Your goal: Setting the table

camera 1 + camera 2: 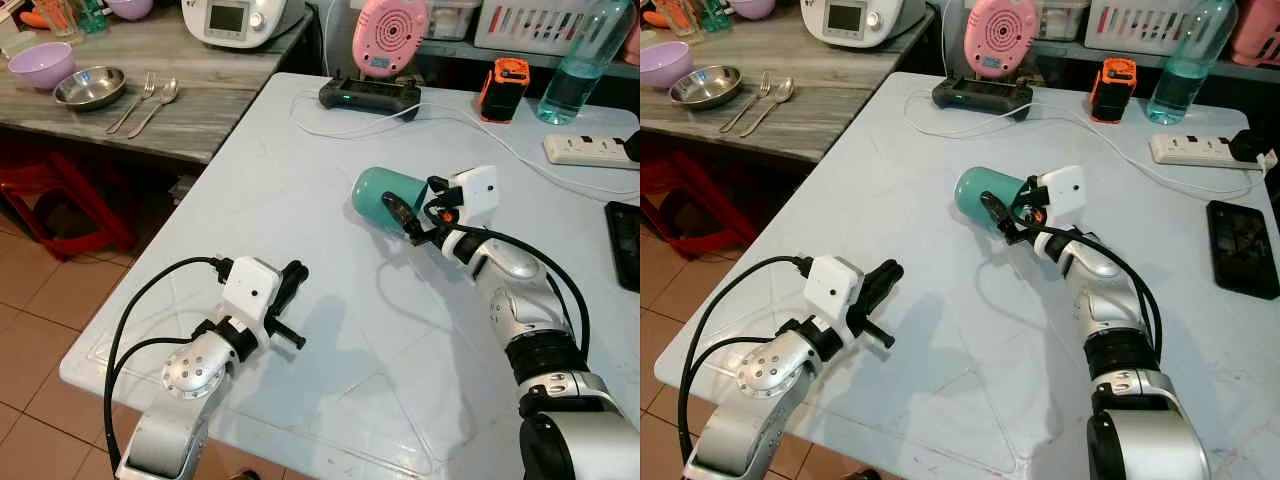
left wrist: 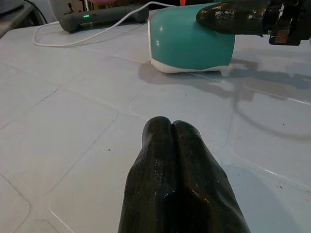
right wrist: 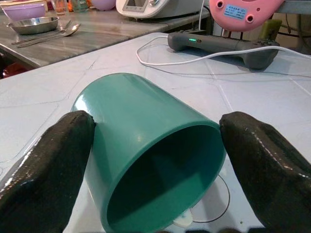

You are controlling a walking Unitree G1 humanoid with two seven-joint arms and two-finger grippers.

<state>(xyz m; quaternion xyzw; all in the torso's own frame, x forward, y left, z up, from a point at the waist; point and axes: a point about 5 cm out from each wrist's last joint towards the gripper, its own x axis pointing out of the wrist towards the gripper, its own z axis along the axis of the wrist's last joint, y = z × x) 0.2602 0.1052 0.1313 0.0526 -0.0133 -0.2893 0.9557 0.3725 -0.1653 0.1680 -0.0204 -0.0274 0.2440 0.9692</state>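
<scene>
While teal cup (image 1: 388,197) lies tipped on side mid white table (image 1: 890,150), right gripper (image 3: 155,160) fingers spread either side of it — left finger touching wall, not clamped. Judged light, rigid, smooth plastic — slippery; best pinched across wall near rim. Left gripper (image 1: 288,300) pressed together, idle near left.

The left gripper's (image 2: 172,127) two black fingers are pressed together over the white table (image 2: 73,141). Beyond them a teal cup (image 2: 189,41) with a white base rim lies on its side on the table. The right gripper's black finger (image 2: 233,18) rests against the cup's upper side. At the far edge of the table sits a dark game controller (image 2: 97,18) with a green light, and a white cable (image 2: 73,39) loops from it across the table.
</scene>
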